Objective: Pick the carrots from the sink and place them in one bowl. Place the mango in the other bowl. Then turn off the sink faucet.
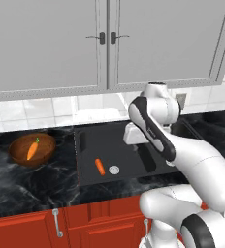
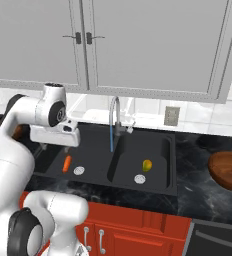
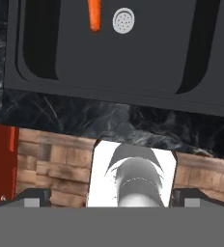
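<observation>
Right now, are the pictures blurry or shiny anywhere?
Left base view: a little soft but readable, the wooden bowl shows a glossy sheen. Right base view: evenly lit, no strong glare, the blue water stream under the faucet stays crisp. Hand view: the carrot and drain look sharp.

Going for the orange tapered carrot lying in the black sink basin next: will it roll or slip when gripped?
The orange tapered carrot lies flat beside the round silver drain, so a nudge would probably roll it in an arc. It looks stiff and light. Water runs from the faucet, so it may be slick.
</observation>
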Robot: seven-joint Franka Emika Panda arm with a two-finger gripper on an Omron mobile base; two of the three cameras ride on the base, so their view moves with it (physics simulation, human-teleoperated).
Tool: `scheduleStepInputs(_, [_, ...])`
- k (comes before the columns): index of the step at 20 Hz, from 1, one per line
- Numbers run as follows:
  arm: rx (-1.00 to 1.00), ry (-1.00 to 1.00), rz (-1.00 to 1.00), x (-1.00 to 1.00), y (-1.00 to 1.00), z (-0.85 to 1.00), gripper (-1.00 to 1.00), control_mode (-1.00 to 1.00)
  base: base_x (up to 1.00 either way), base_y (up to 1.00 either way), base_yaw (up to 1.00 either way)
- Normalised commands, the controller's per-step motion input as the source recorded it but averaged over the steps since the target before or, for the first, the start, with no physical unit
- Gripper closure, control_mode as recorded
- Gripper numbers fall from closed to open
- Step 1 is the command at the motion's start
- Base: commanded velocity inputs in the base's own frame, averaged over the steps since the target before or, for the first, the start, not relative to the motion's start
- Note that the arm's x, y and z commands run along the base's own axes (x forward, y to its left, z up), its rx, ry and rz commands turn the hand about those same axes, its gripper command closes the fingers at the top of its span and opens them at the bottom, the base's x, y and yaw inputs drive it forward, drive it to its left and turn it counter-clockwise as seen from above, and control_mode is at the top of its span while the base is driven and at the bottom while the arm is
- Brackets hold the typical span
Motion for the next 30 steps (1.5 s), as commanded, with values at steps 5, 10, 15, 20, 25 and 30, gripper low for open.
scheduleStepInputs(5, [0.03, -0.23, 0.00, 0.12, 0.03, -0.38, -1.00, -1.00, 0.00, 0.00, 0.00])
scheduleStepInputs(10, [0.06, -0.21, 0.00, 0.10, 0.11, -0.33, -1.00, -1.00, 0.00, 0.00, 0.00])
scheduleStepInputs(15, [0.10, 0.01, 0.00, 0.23, 0.23, -0.05, -1.00, -1.00, 0.00, 0.00, 0.00])
scheduleStepInputs(20, [0.04, 0.06, 0.00, 0.19, 0.17, 0.00, -1.00, -1.00, 0.00, 0.00, 0.00])
scheduleStepInputs(25, [0.00, 0.00, 0.00, 0.16, 0.09, -0.08, -1.00, -1.00, 0.00, 0.00, 0.00])
scheduleStepInputs(30, [0.00, 0.00, 0.00, 0.29, 0.10, -0.18, -1.00, -1.00, 0.00, 0.00, 0.00])
